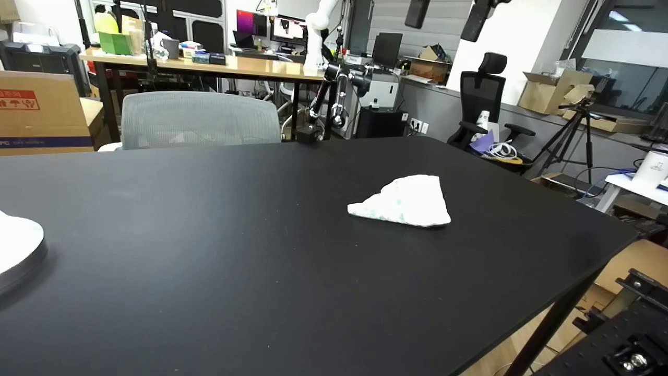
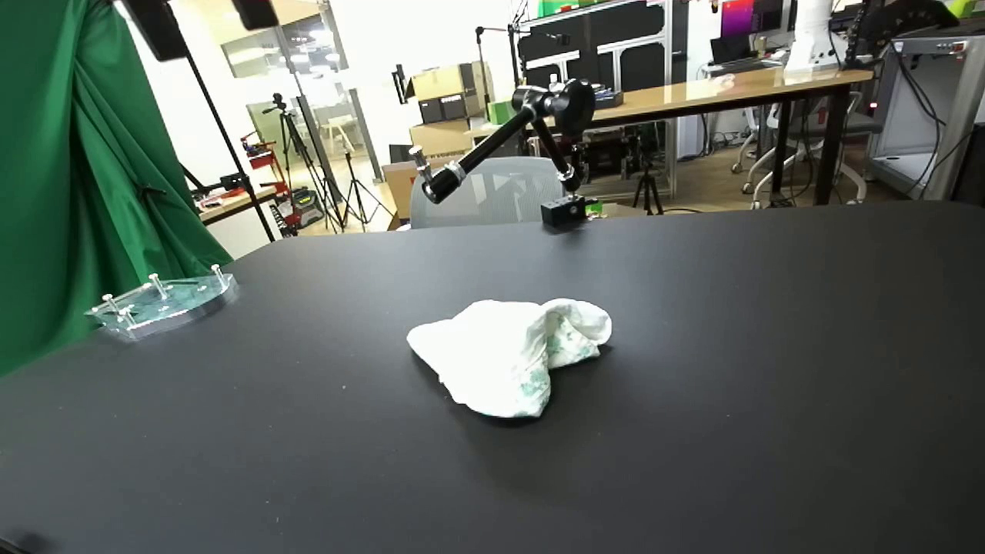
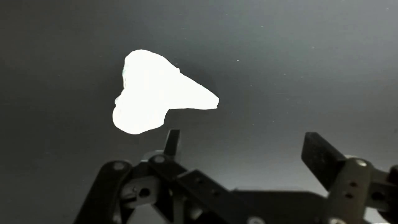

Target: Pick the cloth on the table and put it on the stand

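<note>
A crumpled white cloth with pale green marks lies on the black table in both exterior views [image 1: 409, 201] [image 2: 500, 354]. In the wrist view the cloth [image 3: 146, 93] is overexposed and lies ahead and left of the fingers, apart from them. My gripper [image 3: 242, 133] is wide open with nothing between its fingers. Its fingertips show at the top of both exterior views [image 1: 442, 26] [image 2: 214, 35], high above the table. A white rounded disc [image 1: 18, 240], perhaps the stand, is cut off at the left edge of an exterior view.
A clear plate with upright bolts [image 2: 165, 304] sits at the table's left side; I cannot tell whether it is that disc. A black jointed arm [image 2: 500, 150] is fixed at the table's far edge. A grey mesh chair [image 1: 201, 120] stands behind the table [image 1: 209, 271].
</note>
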